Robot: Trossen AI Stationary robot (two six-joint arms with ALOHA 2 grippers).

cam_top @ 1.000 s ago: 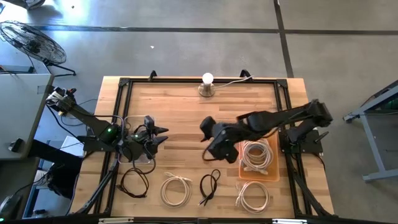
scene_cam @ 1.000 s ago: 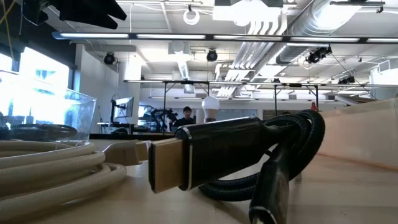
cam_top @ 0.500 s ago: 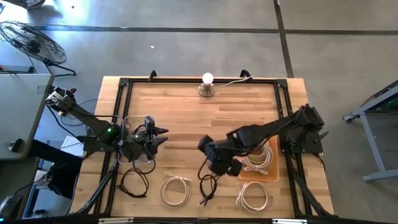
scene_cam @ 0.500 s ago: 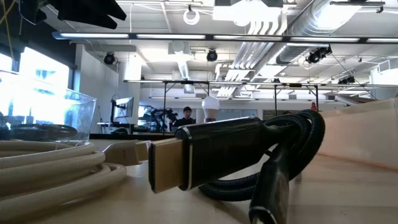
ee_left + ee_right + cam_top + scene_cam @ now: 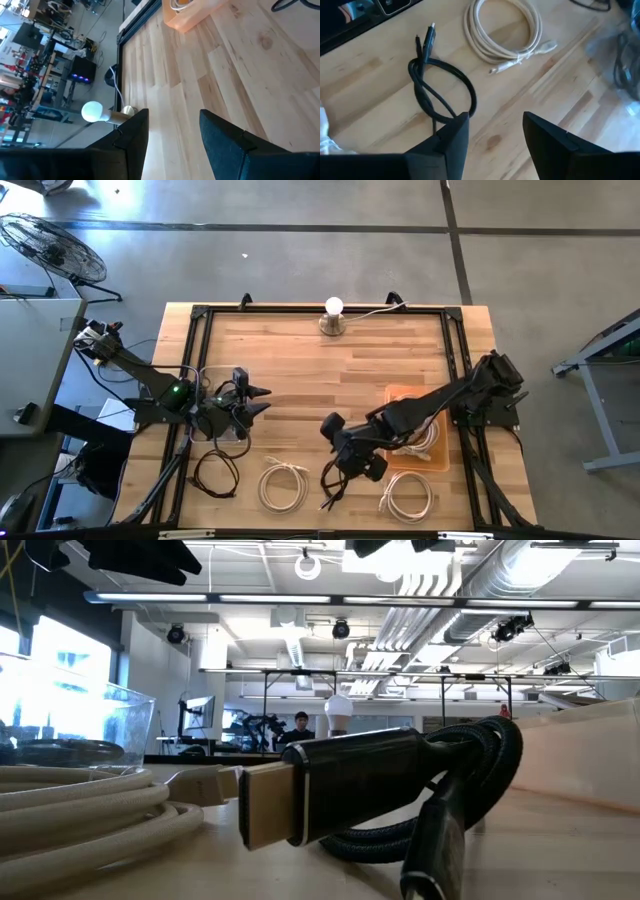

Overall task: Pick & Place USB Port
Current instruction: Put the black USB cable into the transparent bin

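Note:
A coiled black cable (image 5: 335, 480) with a gold plug lies flat on the table near its near edge; it fills the foreground of the low view (image 5: 400, 780). My right gripper (image 5: 348, 460) hovers open well above and beside it. In the right wrist view the black cable (image 5: 440, 90) lies ahead of the open right gripper (image 5: 492, 135). My left gripper (image 5: 262, 398) waits open at the table's left, over a clear container (image 5: 218, 420), and the left wrist view shows it open (image 5: 172, 135) above bare wood.
An orange tray (image 5: 430, 405) at the table's right holds a white cable (image 5: 412, 430). Two more white coils (image 5: 283, 485) (image 5: 405, 495) and another black cable (image 5: 215, 473) lie along the near edge. A lamp bulb (image 5: 333, 308) stands at the far edge.
My right gripper has swung from the table's middle, beside the orange tray, toward the near edge, ending over the black cable. The cables have stayed where they were.

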